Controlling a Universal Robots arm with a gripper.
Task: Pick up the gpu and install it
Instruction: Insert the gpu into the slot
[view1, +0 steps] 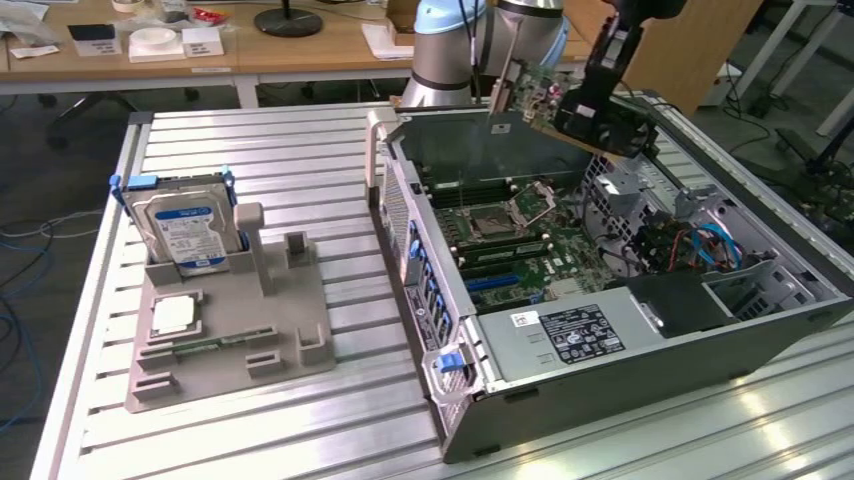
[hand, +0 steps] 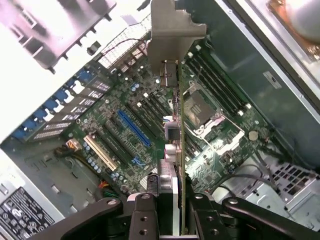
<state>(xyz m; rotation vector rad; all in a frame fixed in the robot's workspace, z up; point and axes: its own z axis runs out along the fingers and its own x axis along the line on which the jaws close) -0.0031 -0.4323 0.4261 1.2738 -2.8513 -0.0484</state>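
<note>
Gripper (view1: 603, 85) pinches the gpu (view1: 545, 98) between its two black fingers (hand: 144, 215), which press on the card's two faces, as the wrist view shows. One arm (view1: 454, 40) rises at the far side of the table (view1: 267, 160) and reaches over the open computer case (view1: 641, 370), with the wrist pointing down into it.

One gpu is in view. It hangs in the air above the far part of the case, clear of the motherboard (view1: 514, 250) beneath it. It is a thin green circuit board with a dark black cooler on one face and a pale metal bracket (hand: 172, 30) at the end away from the fingers. From the exterior camera it sits tilted, bracket end toward the exterior view's left. From the wrist camera it is seen edge-on (hand: 176, 125), lying over the row of expansion slots beside one long blue slot (hand: 132, 127) and near the single CPU socket (hand: 197, 107).

On the exterior view's left stands one grey holder (view1: 254, 340). It carries one blue-labelled hard drive (view1: 187, 230) standing upright and one small square silver CPU chip (view1: 174, 317) lying flat. One power supply (view1: 561, 335) fills the near end of the case.
</note>
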